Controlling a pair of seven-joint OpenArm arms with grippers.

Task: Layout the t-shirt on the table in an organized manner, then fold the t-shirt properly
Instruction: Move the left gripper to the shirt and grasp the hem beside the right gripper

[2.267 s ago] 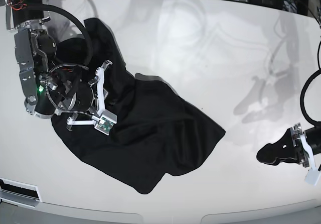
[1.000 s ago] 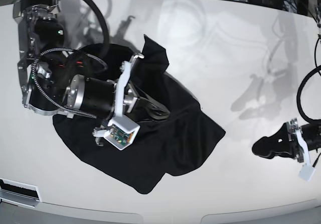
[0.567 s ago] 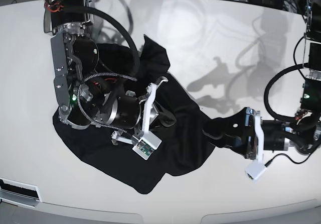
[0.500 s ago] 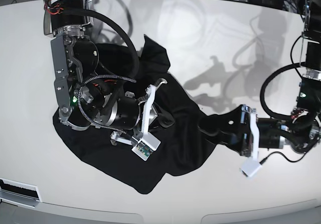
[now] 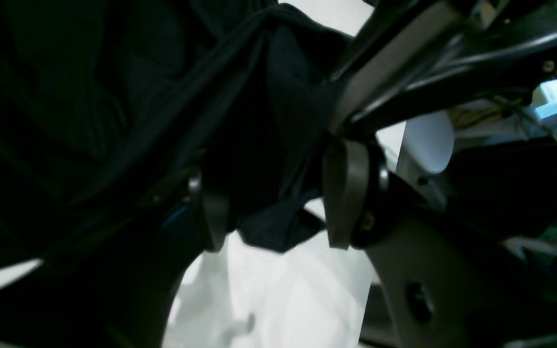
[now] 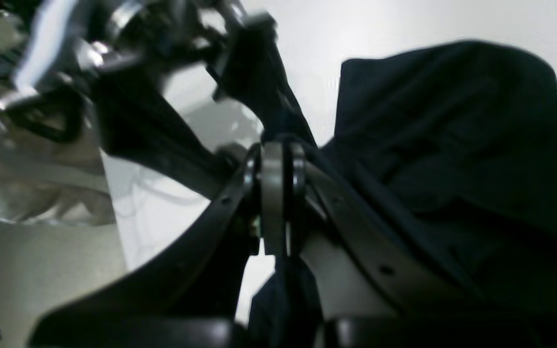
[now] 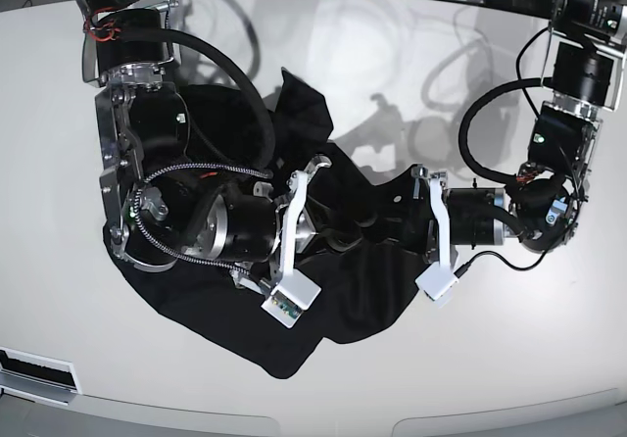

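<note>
Here the right gripper (image 6: 276,203) has its pads pressed flat together, pinching a fold of the plain black soft-fabric t-shirt (image 7: 338,290) and lifting it. The left gripper (image 5: 278,208) stands with jaws apart, a bunched edge of the same cloth hanging between its fingers (image 5: 344,193); whether they press it cannot be told. The shirt lies crumpled toward the near-left part of the glossy white table (image 7: 411,55), short of its near edge.

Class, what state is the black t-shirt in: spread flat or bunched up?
Bunched up: the t-shirt lies crumpled in folds on the table, one part lifted.
</note>
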